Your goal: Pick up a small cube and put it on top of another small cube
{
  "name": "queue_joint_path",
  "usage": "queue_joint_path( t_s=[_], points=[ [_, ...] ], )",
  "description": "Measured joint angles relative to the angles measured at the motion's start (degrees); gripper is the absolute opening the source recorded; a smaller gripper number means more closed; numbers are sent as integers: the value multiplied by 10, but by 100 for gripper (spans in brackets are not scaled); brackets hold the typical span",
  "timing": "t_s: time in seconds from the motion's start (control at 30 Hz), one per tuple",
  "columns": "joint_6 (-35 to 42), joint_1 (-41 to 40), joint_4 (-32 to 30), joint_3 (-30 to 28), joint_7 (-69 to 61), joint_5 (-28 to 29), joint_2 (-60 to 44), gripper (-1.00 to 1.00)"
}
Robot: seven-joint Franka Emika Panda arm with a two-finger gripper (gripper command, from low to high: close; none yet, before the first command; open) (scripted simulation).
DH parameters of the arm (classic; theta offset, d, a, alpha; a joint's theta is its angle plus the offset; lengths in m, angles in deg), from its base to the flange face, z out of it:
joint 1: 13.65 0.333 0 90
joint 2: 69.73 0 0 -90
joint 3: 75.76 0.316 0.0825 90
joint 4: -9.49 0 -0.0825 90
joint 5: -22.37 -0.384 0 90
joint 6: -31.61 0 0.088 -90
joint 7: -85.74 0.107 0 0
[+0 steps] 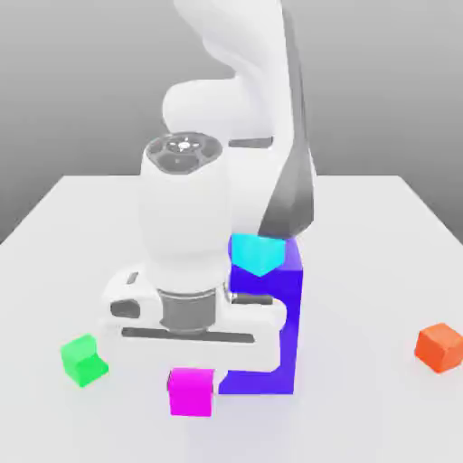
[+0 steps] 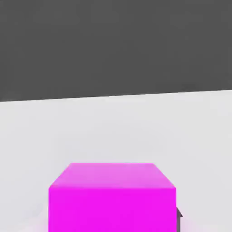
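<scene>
The small cube (image 1: 192, 391) is bright magenta and is held up above the white table near the front, directly under my hand. My gripper (image 1: 192, 378) has come straight down over it from above. In the hand view the small cube (image 2: 112, 199) sits close up between the jaws, and a dark finger pad (image 2: 179, 220) lies flush against one of its sides. The jaws are shut on the cube, which looks to be clear of the table. The wrist and white hand body hide the table area behind it.
A tall purple-blue block (image 1: 276, 335) stands right beside the magenta cube, on the exterior view's right, with a cyan cube (image 1: 258, 253) at its top. A green cube (image 1: 83, 360) lies to the left and an orange cube (image 1: 440, 346) at the far right.
</scene>
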Motion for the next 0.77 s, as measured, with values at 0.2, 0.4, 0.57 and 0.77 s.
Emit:
queue_joint_path(
  t_s=[0.2,0.4,0.57,0.77],
  points=[
    [-4,-53,-50,-60,156,17,47,-100],
    [-8,-132,-100,-88,324,51,97,-100],
    [-55,-154,-119,-90,357,9,66,-100],
    [-119,-186,-114,-36,290,-88,-10,100]
  ],
)
